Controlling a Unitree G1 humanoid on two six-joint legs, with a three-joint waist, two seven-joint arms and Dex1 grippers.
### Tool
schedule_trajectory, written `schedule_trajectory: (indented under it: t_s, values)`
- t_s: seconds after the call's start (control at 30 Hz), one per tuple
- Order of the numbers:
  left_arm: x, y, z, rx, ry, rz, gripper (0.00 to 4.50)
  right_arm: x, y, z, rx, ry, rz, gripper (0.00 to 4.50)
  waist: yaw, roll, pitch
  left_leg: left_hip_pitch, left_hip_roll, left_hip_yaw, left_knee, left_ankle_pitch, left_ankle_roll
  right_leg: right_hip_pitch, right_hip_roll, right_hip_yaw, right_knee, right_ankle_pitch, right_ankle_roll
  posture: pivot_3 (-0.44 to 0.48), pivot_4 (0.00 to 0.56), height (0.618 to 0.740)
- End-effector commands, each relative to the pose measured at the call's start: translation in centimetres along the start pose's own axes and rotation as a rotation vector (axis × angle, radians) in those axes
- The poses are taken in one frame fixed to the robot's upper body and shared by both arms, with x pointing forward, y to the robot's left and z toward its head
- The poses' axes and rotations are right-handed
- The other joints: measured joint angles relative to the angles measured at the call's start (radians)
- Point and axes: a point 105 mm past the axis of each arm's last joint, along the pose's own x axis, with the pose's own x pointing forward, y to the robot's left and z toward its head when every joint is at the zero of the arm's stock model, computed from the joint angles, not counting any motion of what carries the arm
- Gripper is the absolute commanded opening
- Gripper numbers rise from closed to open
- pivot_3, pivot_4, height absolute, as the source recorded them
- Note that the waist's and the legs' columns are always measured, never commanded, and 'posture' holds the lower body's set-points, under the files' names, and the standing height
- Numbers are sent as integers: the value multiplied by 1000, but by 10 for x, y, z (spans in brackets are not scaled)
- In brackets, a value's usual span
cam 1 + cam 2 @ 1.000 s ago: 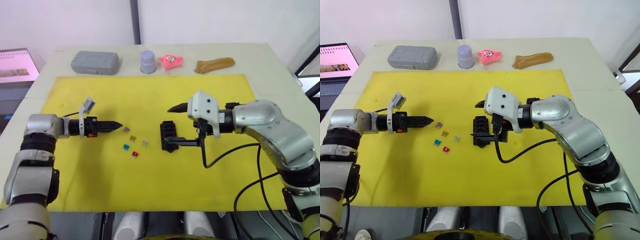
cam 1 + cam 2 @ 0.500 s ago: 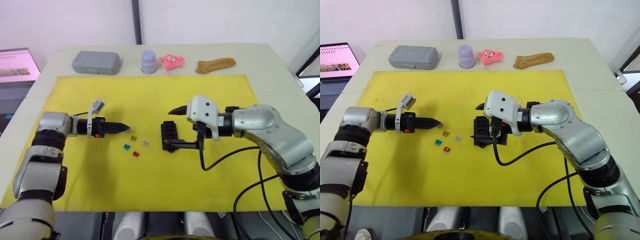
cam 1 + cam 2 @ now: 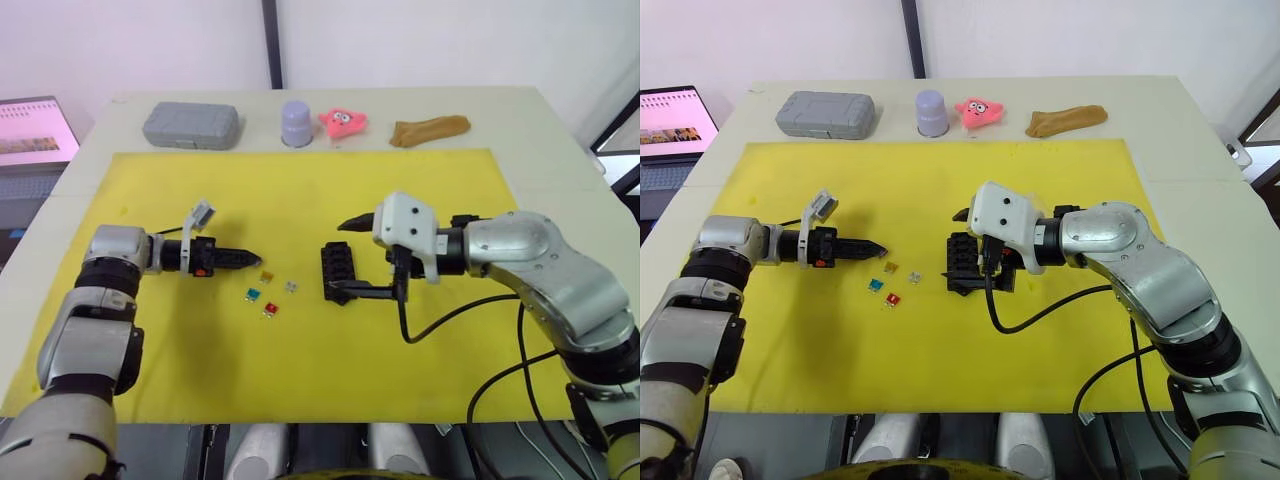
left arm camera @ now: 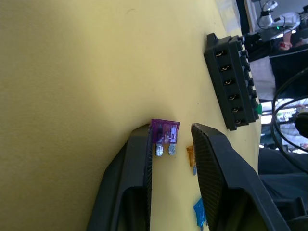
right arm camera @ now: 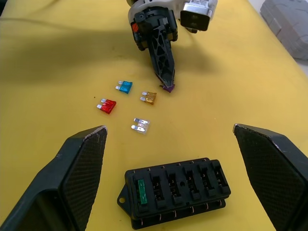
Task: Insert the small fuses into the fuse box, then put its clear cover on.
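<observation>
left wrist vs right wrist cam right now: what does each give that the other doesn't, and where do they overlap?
Left wrist view: the purple fuse close up, metal legs visible, against one finger of the open left gripper, with a gap to the other. Right wrist view: the red fuse, the grey fuse, and the right gripper open wide. Both: the fuse box with a green fuse at its end, the purple, amber fuse and teal fuse.

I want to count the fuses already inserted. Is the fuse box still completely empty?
No. In the right wrist view, one green fuse already sits in an end slot of the fuse box; the other slots are empty.
</observation>
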Motion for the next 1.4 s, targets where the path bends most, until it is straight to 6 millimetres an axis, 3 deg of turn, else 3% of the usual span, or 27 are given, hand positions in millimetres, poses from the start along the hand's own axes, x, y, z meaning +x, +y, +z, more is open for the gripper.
schedule_trajectory:
  t_s: [0.03,0.07,0.33,0.5,0.6,0.73,0.83,0.97,1.2,1.33,1.4]
  values:
    - [3,3,-3,-9,10,9,455,-6,-4,9,-45,-24,-25,4500,0,0,0,0,0,0,0,0,0,0,0,0,0,0,0,0,150,740]
    - [3,3,-3,-9,8,9,24,-6,-4,8,-45,-23,-25,4500,0,0,0,0,0,0,0,0,0,0,0,0,0,0,0,0,150,740]
    - [-4,6,-4,-2,3,24,24,-6,-5,8,-49,-23,-26,4500,-2,0,0,0,0,0,0,0,0,0,0,0,0,0,0,0,150,740]
    - [-10,-1,7,25,-41,5,24,-6,-5,8,-41,-25,-25,4500,-3,0,0,0,0,0,0,0,0,0,0,0,0,0,0,0,150,740]
    - [-14,-15,21,60,-89,-37,24,-7,-4,8,-26,-26,-25,4500,-4,0,0,0,1,0,0,0,0,-1,0,0,0,0,0,0,150,740]
    - [-22,-61,44,185,-170,-179,24,-8,-2,6,85,-41,-23,4500,-4,0,0,-2,1,0,0,0,0,-2,0,0,0,0,0,0,150,740]
    - [-22,-92,46,253,-176,-257,24,-9,0,8,201,-76,-6,4500,-6,0,0,-2,2,-1,0,0,0,-2,0,0,0,0,0,0,150,740]
    - [-14,-140,32,411,-122,-372,24,-10,1,18,427,-151,46,4500,-7,0,0,-1,4,-1,0,0,0,-2,-1,0,1,0,0,0,150,740]
    - [-5,-164,20,515,-84,-430,24,-7,5,28,609,-209,137,4500,-4,0,0,0,3,-1,0,0,0,-1,-2,0,0,0,0,0,150,740]
    - [0,-165,17,538,-68,-435,0,-5,4,34,681,-269,163,3168,-7,0,0,0,3,-1,-1,0,0,-2,-1,0,1,0,0,0,150,740]
    - [1,-165,15,545,-60,-437,0,-4,4,37,712,-290,178,3168,-9,0,0,0,3,-1,-1,0,0,-2,-1,0,1,0,0,0,150,740]
